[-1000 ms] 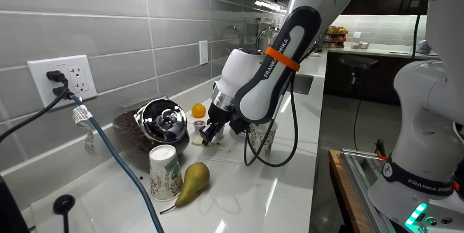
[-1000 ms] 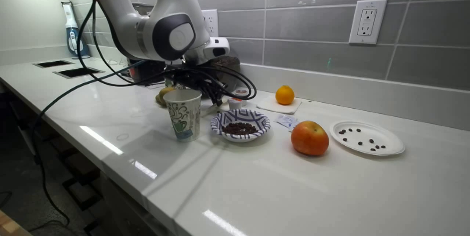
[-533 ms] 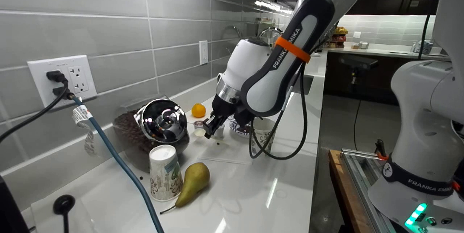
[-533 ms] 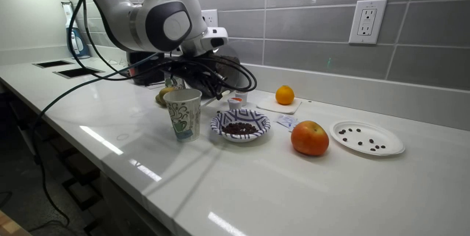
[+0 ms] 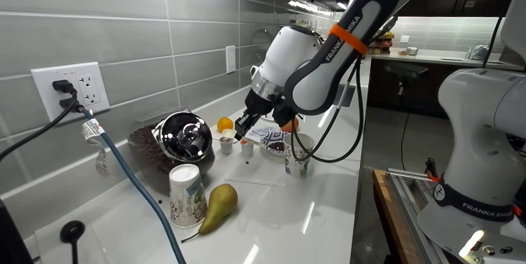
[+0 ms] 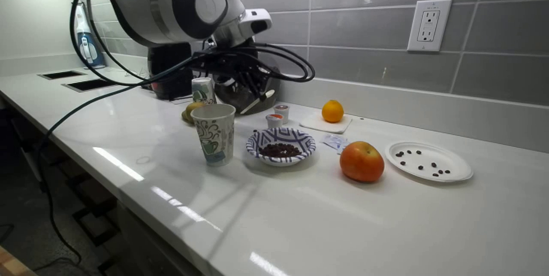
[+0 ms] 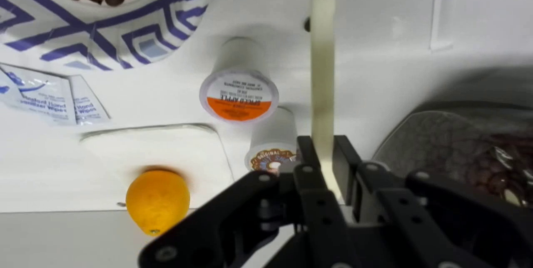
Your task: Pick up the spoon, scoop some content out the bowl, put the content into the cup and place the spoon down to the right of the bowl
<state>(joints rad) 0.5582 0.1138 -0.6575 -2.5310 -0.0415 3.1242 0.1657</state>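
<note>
A slim, pale spoon [image 7: 322,63] hangs above a white counter [image 6: 364,228], pinched in my gripper [image 7: 326,149], whose jaws press it from either side. I grip it close to what looks like its broad end, so most of its length juts away from the wall [image 6: 360,31]. That hold seems secure but, I judge, awkward for scooping, since the useful end sits behind my grip; a turn or regrip may be called for. Lower down and off to one side, a paper bowl [image 6: 279,162] in a blue-and-white geometric pattern holds the dark beans [image 6: 281,150] I am to scoop. Just beside the bowl, not touching, a printed paper cup [image 6: 212,138] stands upright, mouth up to receive them, near enough that few should spill. Toward the wall from the bowl stand two small pods [image 7: 238,97], which a low sweep could topple. Farther out, a clear jar [image 5: 146,147] with a shiny lid [image 5: 191,136] sits near an upside-down cup [image 5: 187,200], presumably not meant for filling, and a pear [image 5: 224,202].
</note>
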